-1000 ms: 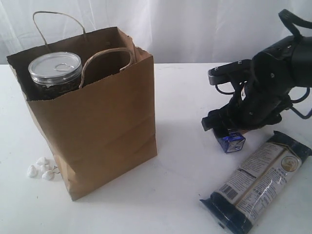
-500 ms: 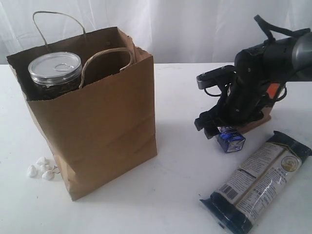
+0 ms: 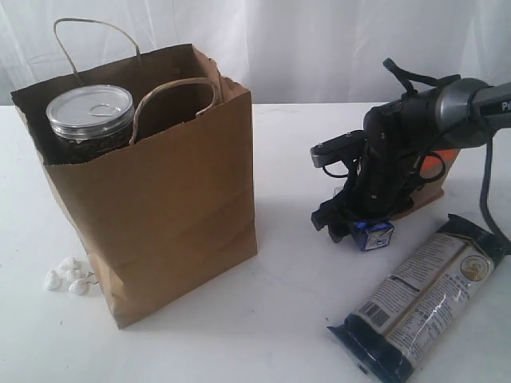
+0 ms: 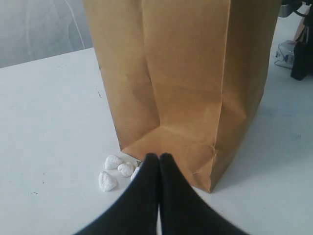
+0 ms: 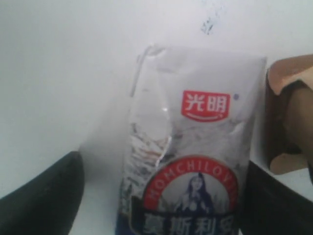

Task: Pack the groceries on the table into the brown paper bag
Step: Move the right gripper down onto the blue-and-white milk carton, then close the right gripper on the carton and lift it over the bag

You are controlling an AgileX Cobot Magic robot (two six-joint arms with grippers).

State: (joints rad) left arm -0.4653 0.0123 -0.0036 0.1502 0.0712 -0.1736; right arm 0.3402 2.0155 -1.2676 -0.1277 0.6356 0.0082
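Brown paper bag (image 3: 160, 199): tall kraft bag with two twisted loop handles, upright on the left of the white counter (image 3: 279, 319)
Clear can with silver pull-tab lid (image 3: 89, 116): inside the bag, top showing at the rim
Small blue-white carton (image 3: 372, 234): on the counter right of the bag, under the right arm
Right fingers (image 5: 46, 196): spread, one either side of the carton, a gap on one side, nothing grasped
Left fingers (image 4: 149, 186): clenched together, low before the bag's foot, near small white pebbles (image 4: 117, 171)
Long dark-blue packet (image 3: 423, 295): flat on the counter, near the carton
Brown orange-labelled pouch (image 3: 425, 194): behind the right arm, mostly hidden
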